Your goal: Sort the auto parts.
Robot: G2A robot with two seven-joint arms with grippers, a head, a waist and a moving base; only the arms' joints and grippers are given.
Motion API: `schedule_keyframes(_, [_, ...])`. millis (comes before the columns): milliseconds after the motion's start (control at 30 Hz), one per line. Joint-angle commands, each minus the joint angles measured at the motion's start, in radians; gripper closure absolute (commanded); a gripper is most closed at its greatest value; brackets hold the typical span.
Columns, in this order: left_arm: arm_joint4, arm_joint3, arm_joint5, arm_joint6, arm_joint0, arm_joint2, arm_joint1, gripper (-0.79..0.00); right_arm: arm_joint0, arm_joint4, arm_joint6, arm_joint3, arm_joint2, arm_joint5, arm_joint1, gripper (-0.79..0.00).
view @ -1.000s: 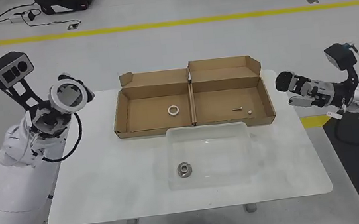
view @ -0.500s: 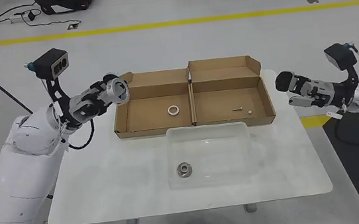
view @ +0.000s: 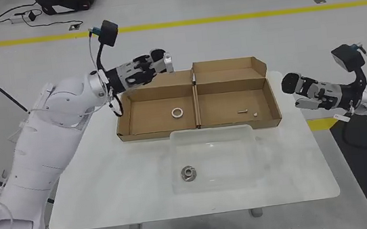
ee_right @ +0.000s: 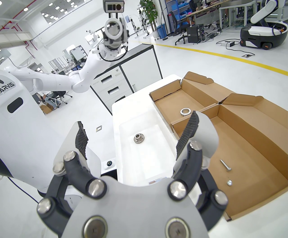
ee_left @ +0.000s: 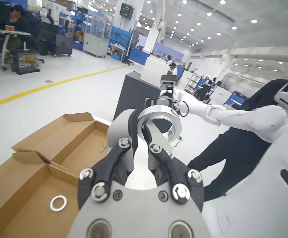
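My left gripper [view: 159, 61] hangs above the back flap of the left cardboard box [view: 123, 116], shut on a wide silver collar ring [ee_left: 158, 121]. One finger [ee_left: 132, 126] presses the ring's outer wall and the other sits inside its bore. A small silver ring [view: 177, 112] lies in that box. A bolt [view: 242, 112] and a nut [view: 255, 114] lie in the right box [view: 274, 101]. A metal flange [view: 188, 173] sits in the clear tray [view: 211, 132]. Past the table's right edge, my right gripper [view: 289, 87] stands open and holds nothing.
The two boxes stand side by side at the back of the white table [view: 110, 184], flaps raised. The tray sits just in front of them. A white cabinet [ee_right: 135, 65] stands beyond the table's left end.
My left arm has swung from beyond the table's left side to above the left box's back flap, carrying the collar ring. The right arm has stayed still.
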Motion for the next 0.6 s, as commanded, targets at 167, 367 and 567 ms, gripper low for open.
schedule_keyframes(167, [0.153, 0.132, 0.094, 0.019, -0.123, 0.121, -0.053, 0.000, 0.000, 0.000, 0.000, 0.000, 0.000, 0.000, 0.000, -0.785])
schedule_keyframes(367, [0.249, 0.221, 0.161, 0.006, -0.151, 0.181, -0.080, 0.000, 0.000, 0.000, 0.000, 0.000, 0.000, 0.000, 0.000, -0.785])
schedule_keyframes(567, [0.296, 0.287, 0.222, -0.015, -0.150, 0.217, -0.100, 0.000, 0.000, 0.000, 0.000, 0.000, 0.000, 0.000, 0.000, -0.785])
